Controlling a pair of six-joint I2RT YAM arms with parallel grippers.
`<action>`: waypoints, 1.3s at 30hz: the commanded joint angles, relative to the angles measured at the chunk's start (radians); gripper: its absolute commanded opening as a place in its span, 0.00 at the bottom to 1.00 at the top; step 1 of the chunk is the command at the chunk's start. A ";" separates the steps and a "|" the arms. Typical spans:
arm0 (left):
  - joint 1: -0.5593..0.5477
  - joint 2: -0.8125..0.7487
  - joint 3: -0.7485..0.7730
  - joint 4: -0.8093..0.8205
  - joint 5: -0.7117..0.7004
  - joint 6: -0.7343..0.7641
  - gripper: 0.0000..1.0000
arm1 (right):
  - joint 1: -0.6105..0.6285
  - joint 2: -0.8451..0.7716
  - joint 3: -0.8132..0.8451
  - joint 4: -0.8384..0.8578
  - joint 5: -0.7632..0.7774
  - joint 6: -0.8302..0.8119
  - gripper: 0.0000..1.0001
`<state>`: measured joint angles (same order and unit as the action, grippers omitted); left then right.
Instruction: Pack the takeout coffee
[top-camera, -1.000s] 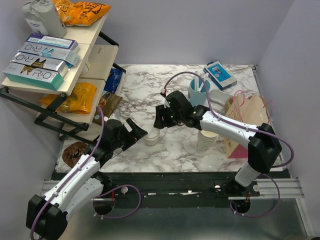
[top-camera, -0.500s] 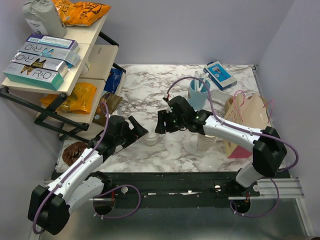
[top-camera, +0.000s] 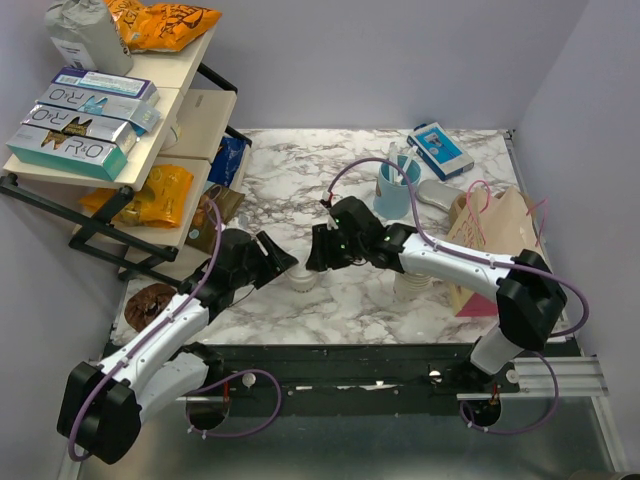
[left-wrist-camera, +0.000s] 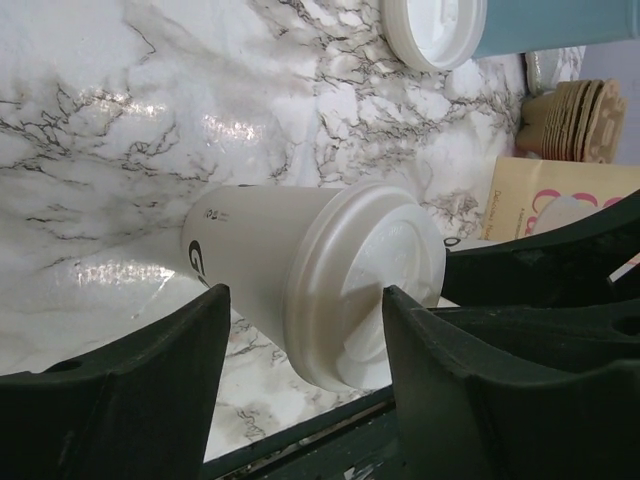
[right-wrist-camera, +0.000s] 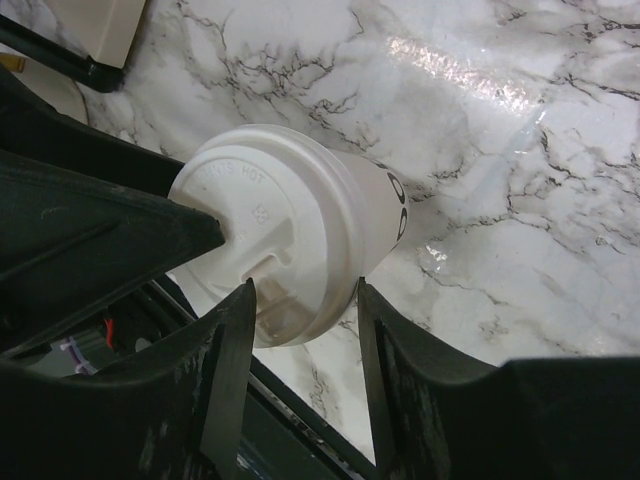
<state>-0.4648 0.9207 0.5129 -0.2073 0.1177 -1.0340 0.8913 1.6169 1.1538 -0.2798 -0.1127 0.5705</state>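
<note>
The left pincer (top-camera: 283, 255), jaws parted, sits just beside the takeout coffee (top-camera: 304, 277), which stands upright on the marble desk (top-camera: 300, 190). The right pincer (top-camera: 318, 256) hovers just over its white lid, jaws likewise apart, gripping nothing.

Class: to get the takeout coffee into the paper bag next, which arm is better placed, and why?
Probably the right. The right gripper and left gripper both straddle the takeout coffee, but the paper bag stands on the right arm's side.
</note>
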 joint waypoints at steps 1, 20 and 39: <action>0.000 0.012 -0.013 0.029 0.014 0.009 0.64 | 0.009 0.023 0.023 0.007 0.013 -0.001 0.51; 0.000 0.021 -0.088 0.069 0.048 -0.017 0.35 | 0.051 0.052 0.041 -0.039 0.073 0.003 0.50; 0.000 0.018 -0.083 -0.198 -0.063 -0.032 0.57 | 0.044 0.084 -0.031 -0.085 0.225 0.046 0.50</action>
<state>-0.4603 0.9161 0.4675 -0.1749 0.0906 -1.0920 0.9249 1.6367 1.1439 -0.2420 0.0132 0.6380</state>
